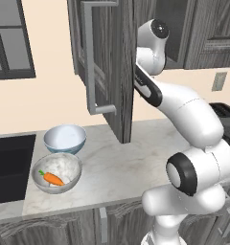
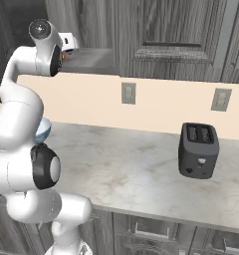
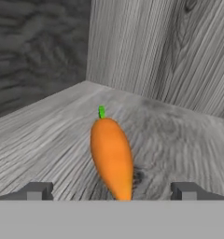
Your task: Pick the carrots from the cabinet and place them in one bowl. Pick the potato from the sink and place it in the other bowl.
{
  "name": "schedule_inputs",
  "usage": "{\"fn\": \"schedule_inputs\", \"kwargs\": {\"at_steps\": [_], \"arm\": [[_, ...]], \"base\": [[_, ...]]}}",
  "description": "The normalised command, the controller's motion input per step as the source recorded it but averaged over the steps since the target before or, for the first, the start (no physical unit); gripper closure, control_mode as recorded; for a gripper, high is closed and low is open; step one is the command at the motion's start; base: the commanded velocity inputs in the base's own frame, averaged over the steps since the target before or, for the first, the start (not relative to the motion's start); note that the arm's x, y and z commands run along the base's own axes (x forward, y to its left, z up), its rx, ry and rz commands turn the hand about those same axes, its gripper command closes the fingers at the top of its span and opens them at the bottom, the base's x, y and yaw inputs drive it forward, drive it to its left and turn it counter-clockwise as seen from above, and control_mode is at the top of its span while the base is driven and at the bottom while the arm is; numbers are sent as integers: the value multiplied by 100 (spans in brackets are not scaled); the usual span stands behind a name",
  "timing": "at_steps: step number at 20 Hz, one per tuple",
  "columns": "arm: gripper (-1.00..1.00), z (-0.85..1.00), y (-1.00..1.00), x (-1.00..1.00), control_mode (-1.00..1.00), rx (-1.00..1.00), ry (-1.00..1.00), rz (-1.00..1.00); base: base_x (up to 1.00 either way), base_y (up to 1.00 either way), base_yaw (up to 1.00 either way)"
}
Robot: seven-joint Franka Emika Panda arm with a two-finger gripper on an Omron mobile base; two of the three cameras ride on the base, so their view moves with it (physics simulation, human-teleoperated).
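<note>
The two dark fingers (image 3: pixel 39 190) stand spread wide, released, holding nothing; a carrot (image 3: pixel 112 156) lies between them on the grey wood-grain floor inside the cabinet (image 1: pixel 114 62), its pointed end toward the gripper (image 3: pixel 112 192) and its short green top pointing away toward the inner corner. The fingers do not touch the carrot.

The white Franka arm (image 1: pixel 184 119) rises from the base and bends up over the counter, its hand reaching into the cabinet past the edge of the open door. That door hangs out over the counter with its long light grey bar handle (image 1: pixel 90 62) facing the left base camera.

The pale marbled countertop (image 1: pixel 131 162) runs wide beneath the arm. At its left end sits the black sink (image 1: pixel 9 165); the potato cannot be made out in it.

Far to the right on the counter stands a dark grey two-slot toaster (image 2: pixel 198 150), below two wall outlets (image 2: pixel 128 93).

Near the sink the smooth pale blue-white bowl (image 1: pixel 65 138) stands toward the wall, holding nothing visible. Just in front of it, touching or nearly so, stands the mottled grey bowl (image 1: pixel 64 167), and inside that lies the second carrot (image 1: pixel 53 179), its green top toward the sink.
</note>
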Motion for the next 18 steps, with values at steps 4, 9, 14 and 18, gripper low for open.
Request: {"fn": "schedule_inputs", "kwargs": {"at_steps": [4,9,14,18], "arm": [[-100,0,7,31,-100,0,0,0],[-100,0,11,16,-100,3,0,0],[-100,-6,12,10,-100,3,0,-2],[-100,-22,1,13,-100,0,0,-3]], "base": [[0,0,0],[0,0,0],[0,0,0],[0,0,0]]}}
